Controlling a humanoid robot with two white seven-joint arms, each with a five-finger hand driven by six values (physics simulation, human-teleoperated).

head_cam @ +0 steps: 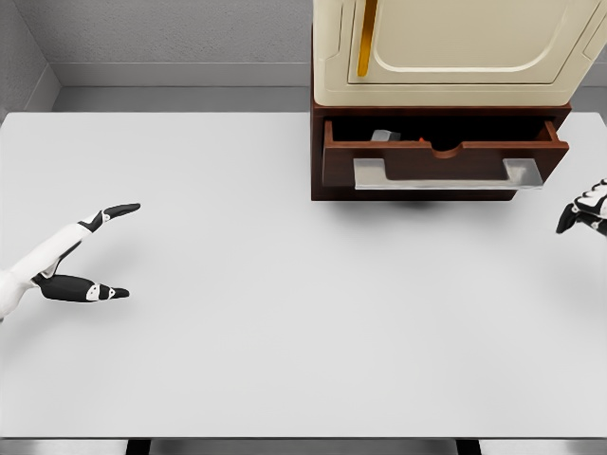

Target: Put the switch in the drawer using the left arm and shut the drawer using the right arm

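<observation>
A: Left hand [90,251] is at the table's left edge, thumb and forefinger splayed wide, gripping nothing. Right hand [586,207] barely pokes in at the right edge, dark fingers curled down, nothing in them that I can see.

B: Where's the switch from the left hand?

A: Far off, up and to its right, already inside the drawer [444,156]. A small grey piece [384,136] with a speck of red beside it shows over the drawer front (I take that for the switch, too little visible to be sure).

B: And the drawer?

A: Pulled out of the brown base of the cabinet [446,57], just left of and above the right hand, not touching it. Pale bar handle [448,173] runs across its front.

B: Handling?

A: My guess: switch is a small rigid plastic thing, light, smooth enough to slip; pinch it across its short sides if it needs moving. Drawer is stiff wood on a slide, so push flat on the front panel or the handle bar.

B: Counts?

A: One drawer, one handle, one cabinet, one white table [285,332], one switch-like piece, two hands.
</observation>
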